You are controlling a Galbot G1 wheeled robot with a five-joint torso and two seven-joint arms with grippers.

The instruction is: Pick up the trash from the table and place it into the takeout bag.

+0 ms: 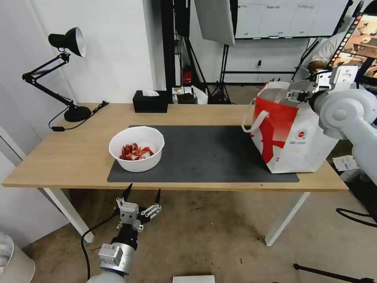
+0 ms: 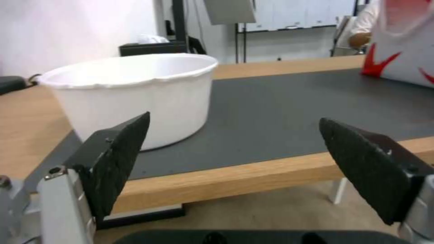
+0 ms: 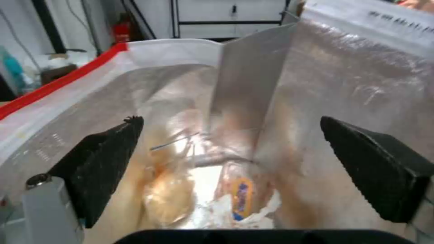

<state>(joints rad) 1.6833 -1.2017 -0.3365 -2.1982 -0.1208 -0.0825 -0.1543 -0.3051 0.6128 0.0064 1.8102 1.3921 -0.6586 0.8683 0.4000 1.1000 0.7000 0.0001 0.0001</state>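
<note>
Two containers: white bowl [image 1: 136, 148] of red shell scraps, left of centre; takeout bag [image 1: 288, 135], right, holding crumpled wrappers [image 3: 235, 206]. Both end effectors, left [image 1: 143, 193] and right [image 3: 230, 149], spread wide, empty.

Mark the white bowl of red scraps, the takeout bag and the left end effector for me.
White round bowl of red shell scraps [image 1: 137, 162], head view, front wall.
Boxy white-and-red takeout bag [image 1: 275, 118], head view, red panel.
Left end effector [image 1: 142, 192], head view, between fingertips.

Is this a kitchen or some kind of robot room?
Probably a robot lab or studio, not a kitchen. Behind the table stand light stands and a softbox panel, and a whiteboard hangs on the wall.
</note>
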